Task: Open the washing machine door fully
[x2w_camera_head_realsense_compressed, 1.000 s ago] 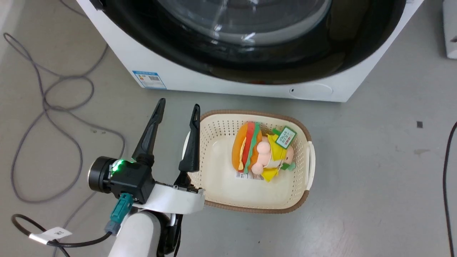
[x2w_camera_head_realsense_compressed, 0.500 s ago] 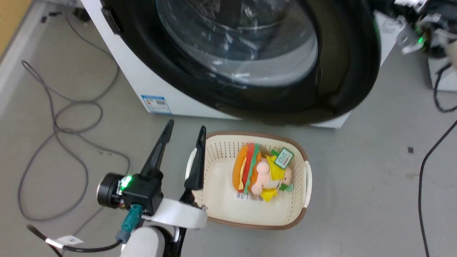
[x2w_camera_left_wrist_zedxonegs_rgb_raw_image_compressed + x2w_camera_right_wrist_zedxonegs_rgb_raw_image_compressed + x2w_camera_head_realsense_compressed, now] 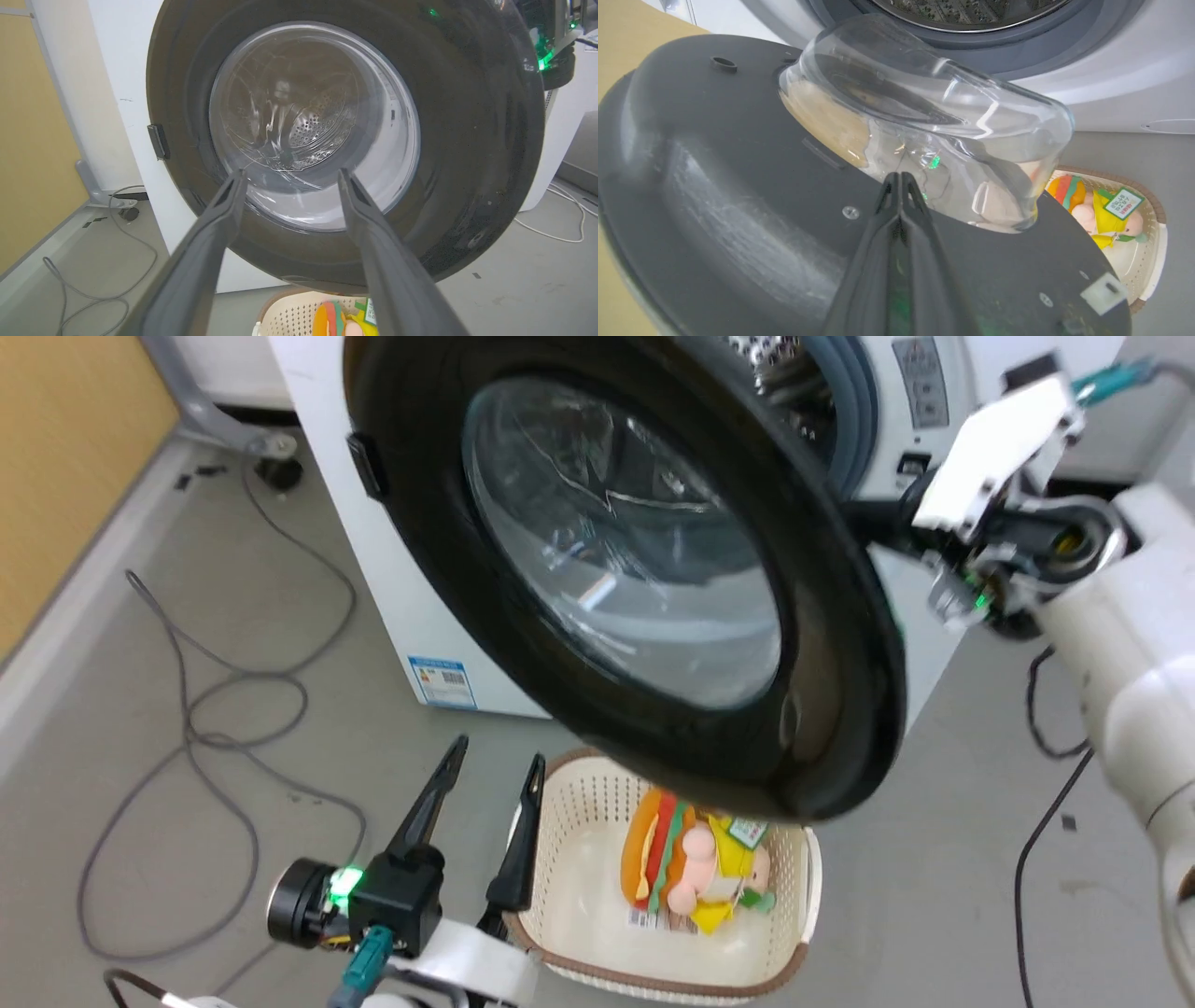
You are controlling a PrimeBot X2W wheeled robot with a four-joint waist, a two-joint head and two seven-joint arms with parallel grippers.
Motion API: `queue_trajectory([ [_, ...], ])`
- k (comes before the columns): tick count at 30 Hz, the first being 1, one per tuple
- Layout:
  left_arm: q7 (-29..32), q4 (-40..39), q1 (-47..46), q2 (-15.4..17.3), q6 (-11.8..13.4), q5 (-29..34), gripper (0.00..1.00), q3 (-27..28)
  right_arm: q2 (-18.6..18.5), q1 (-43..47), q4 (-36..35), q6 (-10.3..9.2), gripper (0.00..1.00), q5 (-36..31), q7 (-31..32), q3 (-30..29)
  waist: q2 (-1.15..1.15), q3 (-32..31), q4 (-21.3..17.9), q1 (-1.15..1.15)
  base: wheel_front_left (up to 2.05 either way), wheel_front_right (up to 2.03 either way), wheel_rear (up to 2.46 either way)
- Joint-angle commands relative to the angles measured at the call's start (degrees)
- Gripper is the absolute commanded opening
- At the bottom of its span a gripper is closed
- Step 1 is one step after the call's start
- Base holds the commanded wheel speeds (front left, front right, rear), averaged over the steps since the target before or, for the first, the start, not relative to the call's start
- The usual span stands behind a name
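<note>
The washing machine (image 3: 411, 588) is a white front-loader, and part of its steel drum and blue-grey gasket (image 3: 845, 392) is uncovered. The washing machine door (image 3: 840, 644), glossy black with a clear glass bowl, stands swung partway out, hinged on its left side. My right gripper (image 3: 873, 518) reaches behind the door's free right edge. In the right wrist view its fingers (image 3: 900, 176) are shut with nothing between them, tips against the door's inner face (image 3: 714, 163) beside the bowl. My left gripper (image 3: 492, 763) hangs open low in front of the door (image 3: 467, 140), holding nothing.
A cream basket (image 3: 579, 803) with a plush burger toy (image 3: 686, 868) sits on the floor right under the door's lower edge. Grey cables (image 3: 215, 709) loop on the floor to the left, a black cable (image 3: 1046, 821) to the right. A wooden panel (image 3: 65, 457) lines the left.
The head camera has tilted up. The door has swung outward from the machine front, uncovering the drum, and my right arm has come into view behind its edge. The left gripper stays open.
</note>
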Motion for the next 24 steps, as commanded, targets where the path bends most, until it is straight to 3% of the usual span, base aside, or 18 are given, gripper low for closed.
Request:
queue_trajectory([
  [1, -0.30, 0.26, 0.82, 0.60, -0.28, 0.30, 1.00, 0.02, 0.51, 1.92, -1.02, 0.06, 0.00, 0.39, 0.37, 0.06, 0.00, -1.00, 0.62, 0.00, 0.00, 0.00, 0.00],
  [13, -0.30, 2.07, 4.45, 2.60, 0.29, 0.62, 1.00, 1.27, 0.23, 12.88, -13.76, 0.06, 0.00, 1.57, 2.08, 0.26, 0.00, -3.48, 2.49, 0.00, 0.00, 0.00, 0.00],
  [24, -0.30, 2.61, 4.62, 2.39, 0.47, 0.17, 1.00, 1.48, 1.39, 19.51, -27.13, 0.06, 0.00, 2.35, 4.31, 2.42, 0.00, -3.09, 2.25, 0.00, 0.00, 0.00, 0.00],
])
